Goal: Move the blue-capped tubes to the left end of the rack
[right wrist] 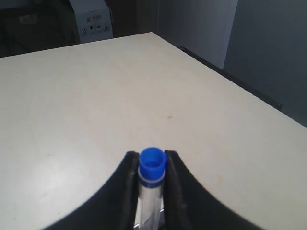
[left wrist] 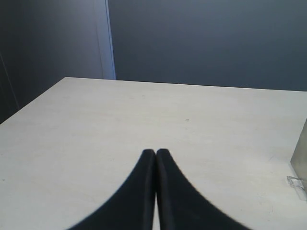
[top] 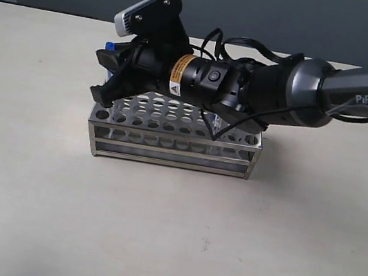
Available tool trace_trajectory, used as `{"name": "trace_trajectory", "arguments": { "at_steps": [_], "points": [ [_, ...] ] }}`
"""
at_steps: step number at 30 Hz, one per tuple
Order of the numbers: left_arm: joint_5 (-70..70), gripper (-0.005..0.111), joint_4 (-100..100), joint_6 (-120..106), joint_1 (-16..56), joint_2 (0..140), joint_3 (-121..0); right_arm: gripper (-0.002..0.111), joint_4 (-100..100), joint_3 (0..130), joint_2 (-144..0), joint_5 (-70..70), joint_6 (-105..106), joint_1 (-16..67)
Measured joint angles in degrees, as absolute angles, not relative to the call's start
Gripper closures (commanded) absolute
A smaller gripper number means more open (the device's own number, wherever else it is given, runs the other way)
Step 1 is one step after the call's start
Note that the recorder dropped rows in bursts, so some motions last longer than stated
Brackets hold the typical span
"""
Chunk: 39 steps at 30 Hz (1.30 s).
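Pale bench [top: 18,210], dark grey wall behind. Rack [top: 168,151] sits mid-bench, nearer far edge. Right claw [top: 102,77] reaches across over rack's left end, pinched tight on blue-capped tube [right wrist: 152,165] (cap pokes out on top). Step, I think: putting tube into left hole. Next: line up, lower straight, let go. Outside view shows rack, hides grip. Right wrist view shows grip, no rack. Left claw [left wrist: 156,154] closed, empty, over bare bench.

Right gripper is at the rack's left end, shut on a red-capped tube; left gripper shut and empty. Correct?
Not quite: the cap is blue, not red, per the right wrist view. Otherwise yes: right gripper shut on the tube at the left end of the rack, left gripper shut, empty.
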State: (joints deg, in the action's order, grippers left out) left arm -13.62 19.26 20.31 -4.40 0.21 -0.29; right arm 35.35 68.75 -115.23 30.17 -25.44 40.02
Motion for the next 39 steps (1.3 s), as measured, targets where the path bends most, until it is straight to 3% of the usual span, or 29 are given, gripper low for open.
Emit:
{"name": "trace_trajectory", "arguments": {
  "at_steps": [14,16,21,23,31,39],
  "points": [
    [-13.62,0.106,19.26,20.31,-4.40,0.21,-0.29,0.106,34.15,72.81,-120.74,27.67,-24.43,40.02],
    [-13.62,0.106,19.26,20.31,-4.40,0.21,-0.29,0.098,34.15,72.81,-120.83,27.27,-25.13,40.02],
    [-13.62,0.106,19.26,20.31,-4.40,0.21,-0.29,0.063,34.25,72.81,-120.83,27.20,-25.66,40.02],
    [-13.62,0.106,19.26,20.31,-4.40,0.21,-0.29,0.056,34.25,72.81,-120.83,26.88,-25.78,40.02],
    [-13.62,0.106,19.26,20.31,-4.40,0.21,-0.29,0.055,34.25,72.81,-119.02,21.04,-25.26,40.02],
    [-13.62,0.106,19.26,20.31,-4.40,0.21,-0.29,0.055,34.25,70.89,-104.94,6.68,-17.28,39.06]
  ]
}}
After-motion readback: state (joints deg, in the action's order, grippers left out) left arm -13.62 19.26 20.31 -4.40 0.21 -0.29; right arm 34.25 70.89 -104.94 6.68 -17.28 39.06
